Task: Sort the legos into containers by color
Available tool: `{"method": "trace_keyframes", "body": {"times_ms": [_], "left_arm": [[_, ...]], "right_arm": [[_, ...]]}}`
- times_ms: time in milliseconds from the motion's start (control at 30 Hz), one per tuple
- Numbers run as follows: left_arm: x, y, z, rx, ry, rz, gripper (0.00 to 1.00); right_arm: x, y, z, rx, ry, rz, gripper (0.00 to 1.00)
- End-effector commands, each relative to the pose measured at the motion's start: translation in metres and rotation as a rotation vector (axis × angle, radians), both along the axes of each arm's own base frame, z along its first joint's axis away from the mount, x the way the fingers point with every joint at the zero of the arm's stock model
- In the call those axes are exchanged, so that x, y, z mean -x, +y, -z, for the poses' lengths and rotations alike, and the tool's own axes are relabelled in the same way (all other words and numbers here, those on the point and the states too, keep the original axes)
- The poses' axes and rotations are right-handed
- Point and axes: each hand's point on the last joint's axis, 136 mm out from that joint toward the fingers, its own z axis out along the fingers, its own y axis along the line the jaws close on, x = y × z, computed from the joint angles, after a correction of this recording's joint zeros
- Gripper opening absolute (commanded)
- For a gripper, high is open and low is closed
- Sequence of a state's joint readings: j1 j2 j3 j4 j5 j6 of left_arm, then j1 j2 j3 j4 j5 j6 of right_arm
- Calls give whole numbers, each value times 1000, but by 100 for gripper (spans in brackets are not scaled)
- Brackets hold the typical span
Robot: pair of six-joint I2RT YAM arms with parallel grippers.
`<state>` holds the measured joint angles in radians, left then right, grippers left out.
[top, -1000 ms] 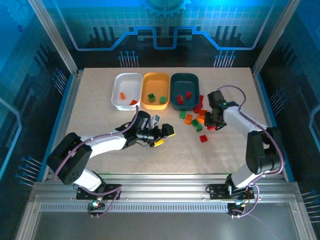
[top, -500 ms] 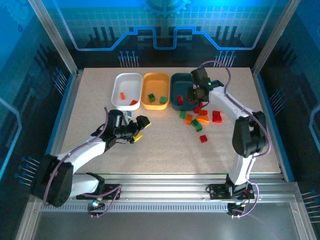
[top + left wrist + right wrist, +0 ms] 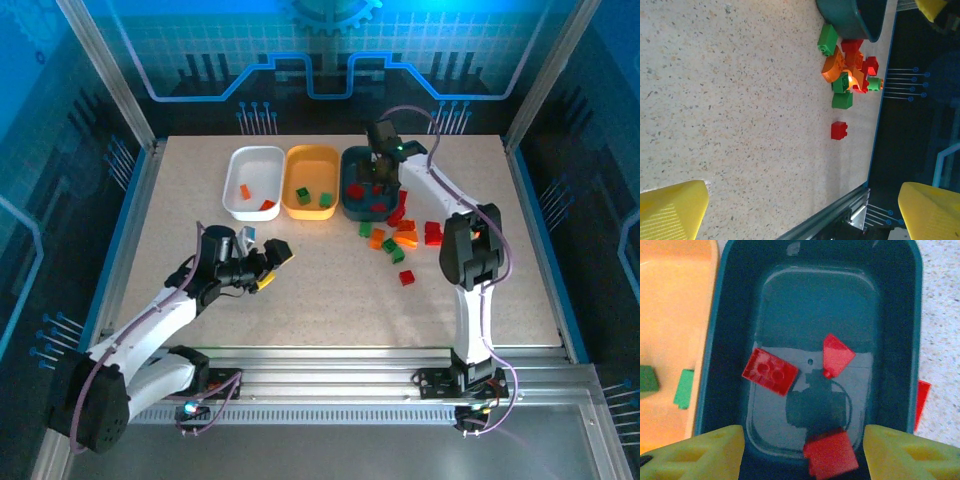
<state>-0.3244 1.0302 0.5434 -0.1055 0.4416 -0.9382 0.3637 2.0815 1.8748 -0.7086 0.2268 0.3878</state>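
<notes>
Well, I see both pairs of jaws spread above the speckled beige surface [image 3: 330, 300], blue-lit patterned panels [image 3: 320, 60] walling it.

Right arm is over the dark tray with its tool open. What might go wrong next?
The red brick under the right tool is right by the dark tray's wall; it might bounce or tip out. The loose bricks beside that tray are bunched, colours mixed, so the next grab may take or shove a neighbour.
</notes>
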Motion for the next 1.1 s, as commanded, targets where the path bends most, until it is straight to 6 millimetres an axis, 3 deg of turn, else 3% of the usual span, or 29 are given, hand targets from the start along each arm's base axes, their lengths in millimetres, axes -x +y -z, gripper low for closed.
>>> {"method": "trace_keyframes", "body": {"times_ms": [0, 167, 300, 400, 567, 633, 733, 900, 1067], "left_arm": [[-2, -15, -9, -3, -30, 67, 99], [5, -59, 3, -25, -35, 181, 99], [12, -96, 17, -43, -20, 278, 99], [12, -110, 25, -39, -15, 296, 99], [6, -116, 32, -35, 2, 300, 99], [1, -112, 30, -44, -8, 286, 99], [-11, -87, 31, -89, -16, 201, 99], [-28, -32, 22, -63, -7, 51, 99], [-26, 4, 5, -105, -38, -10, 99]], "right_arm": [[29, -15, -40, 30, -65, 17, 66], [87, -53, -8, 33, 19, 108, 64], [144, -61, 27, 29, 118, 85, 64], [181, -67, 44, 34, 167, 59, 66], [225, -70, 69, 27, 285, 8, 69], [241, -63, 81, 8, 345, -27, 71], [256, -58, 101, 25, 420, -47, 71], [253, -64, 115, 81, 439, -4, 71], [247, -70, 123, 132, 448, 16, 67]]}}
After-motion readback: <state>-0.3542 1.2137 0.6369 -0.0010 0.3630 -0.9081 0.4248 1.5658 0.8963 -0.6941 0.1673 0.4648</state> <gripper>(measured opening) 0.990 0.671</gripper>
